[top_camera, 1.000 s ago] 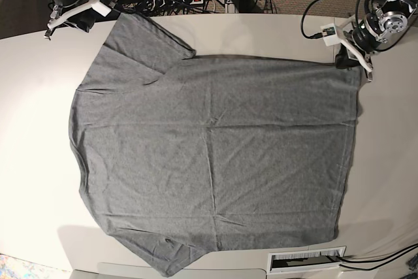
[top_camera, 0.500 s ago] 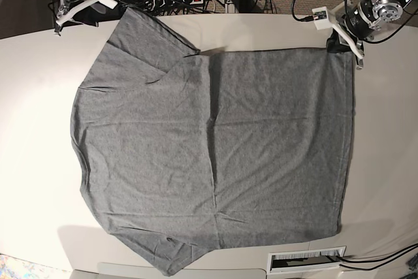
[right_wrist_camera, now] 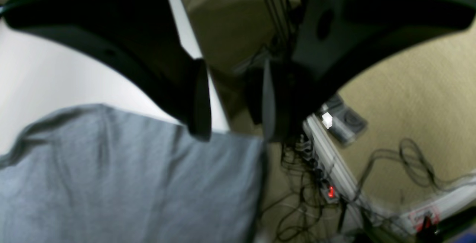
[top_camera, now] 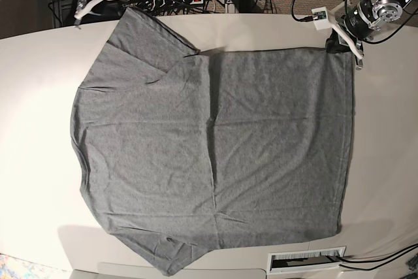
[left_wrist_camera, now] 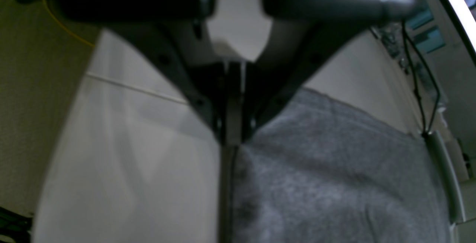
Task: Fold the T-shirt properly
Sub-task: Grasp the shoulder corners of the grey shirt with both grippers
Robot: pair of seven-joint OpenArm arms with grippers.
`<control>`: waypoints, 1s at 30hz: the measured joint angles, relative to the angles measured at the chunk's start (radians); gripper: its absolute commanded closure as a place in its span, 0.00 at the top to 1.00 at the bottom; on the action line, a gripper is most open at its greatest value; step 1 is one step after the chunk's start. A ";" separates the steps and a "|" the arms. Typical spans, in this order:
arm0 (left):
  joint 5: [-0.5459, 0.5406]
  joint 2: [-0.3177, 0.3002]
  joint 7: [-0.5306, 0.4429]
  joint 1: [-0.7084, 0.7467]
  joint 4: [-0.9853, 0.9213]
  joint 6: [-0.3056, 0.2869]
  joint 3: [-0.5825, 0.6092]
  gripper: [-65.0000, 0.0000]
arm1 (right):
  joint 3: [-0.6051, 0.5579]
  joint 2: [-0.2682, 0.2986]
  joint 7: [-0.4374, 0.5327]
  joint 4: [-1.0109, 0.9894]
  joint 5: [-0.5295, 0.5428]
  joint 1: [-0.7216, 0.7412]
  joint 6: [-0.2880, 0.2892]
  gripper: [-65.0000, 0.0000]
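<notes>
The left hand point(top_camera: 344, 48) is clamped on the T-shirt point(top_camera: 215, 148) corner, upper right. The right hand point(right_wrist_camera: 232, 101) hangs apart, empty. Best regrip the sleeve before lifting together.

T-shirt point(top_camera: 215, 148): soft heather-grey knit cloth, matt, finely mottled, a few shallow creases. Table point(top_camera: 32, 96) under it: smooth off-white, faint satin sheen. Left gripper point(left_wrist_camera: 232, 138) fingers: black, matt, plastic-looking. Right gripper point(right_wrist_camera: 232, 124): same matt black finish. Floor point(right_wrist_camera: 409, 98) beyond its fingers: beige carpet, rough.
</notes>
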 measured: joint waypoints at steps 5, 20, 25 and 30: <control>0.000 0.005 0.000 0.000 0.002 0.000 0.000 0.00 | -0.108 -0.040 -0.043 -0.093 -0.141 0.092 -0.009 0.37; 0.000 0.005 0.000 -0.002 0.002 0.000 0.000 0.00 | -0.136 -0.076 -0.023 -0.095 -0.186 0.138 -0.052 0.37; 0.000 0.005 -0.004 -0.002 0.002 -0.001 0.000 0.00 | -0.137 -0.117 -0.011 -0.095 -0.160 0.166 -0.053 0.35; 0.000 0.005 -0.005 -0.003 0.002 -0.001 0.000 0.00 | -0.137 -0.119 -0.043 -0.095 -0.150 0.168 -0.052 0.35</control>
